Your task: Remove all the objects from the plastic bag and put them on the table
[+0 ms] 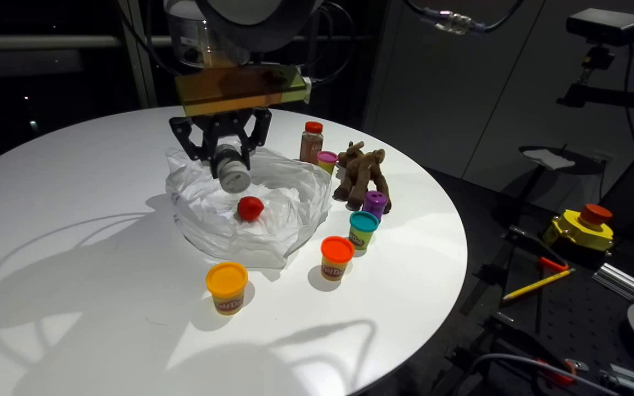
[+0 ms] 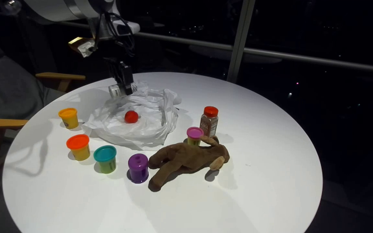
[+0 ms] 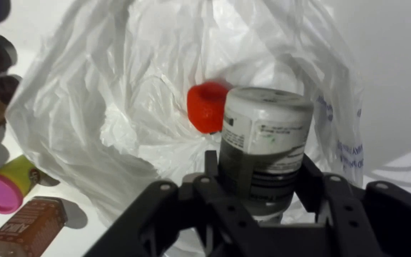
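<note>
My gripper (image 1: 231, 165) is shut on a white and grey cylindrical bottle (image 1: 235, 179), held tilted above the bag. The bottle also shows in an exterior view (image 2: 116, 91) and between the fingers in the wrist view (image 3: 268, 132). The white plastic bag (image 1: 207, 234) lies spread open on the round table (image 1: 102, 308); it also shows in the wrist view (image 3: 66, 103). A small round red object (image 1: 250, 209) lies on the bag's inner surface, below the bottle. In the wrist view the red object (image 3: 206, 107) is partly hidden behind the bottle.
Around the bag stand an orange-yellow tub (image 1: 227, 286), a red-orange-lidded tub (image 1: 335, 257), a teal-lidded tub (image 1: 362, 230), a purple sharpener-like cup (image 2: 138, 168), a pink-lidded tub (image 2: 194, 134) and a red-capped spice jar (image 2: 209, 122). A brown plush animal (image 2: 186, 158) lies beside them.
</note>
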